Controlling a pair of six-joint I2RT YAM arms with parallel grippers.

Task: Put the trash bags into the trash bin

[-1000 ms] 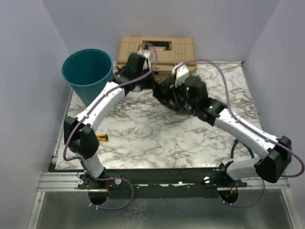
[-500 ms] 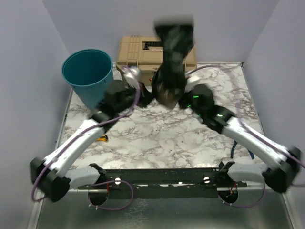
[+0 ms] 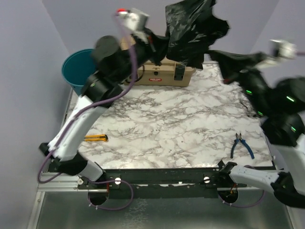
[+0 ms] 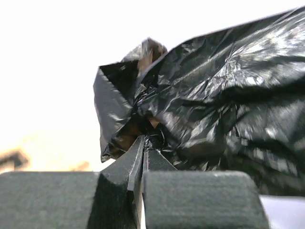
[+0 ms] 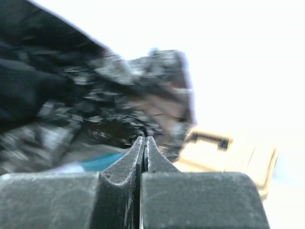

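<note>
Marble-patterned table (image 3: 167,124) is spreading out below me while both my arms are reaching high above its far half. I am holding the trash bag (image 3: 193,28) up in the air between them, a crumpled black sheet hanging over the far edge of the table and above the tan toolbox (image 3: 162,75). The trash bin (image 3: 72,88) is standing at the far left corner, to the left of the bag and apart from it, partly behind my left arm. My left gripper (image 4: 144,143) is pinching a fold of the bag with its jaws pressed together, and my right gripper (image 5: 144,139) is clamping the film the same way. Blue-handled pliers (image 3: 242,145) are lying near the right edge, and a yellow utility knife (image 3: 95,138) is lying at the near left.
</note>
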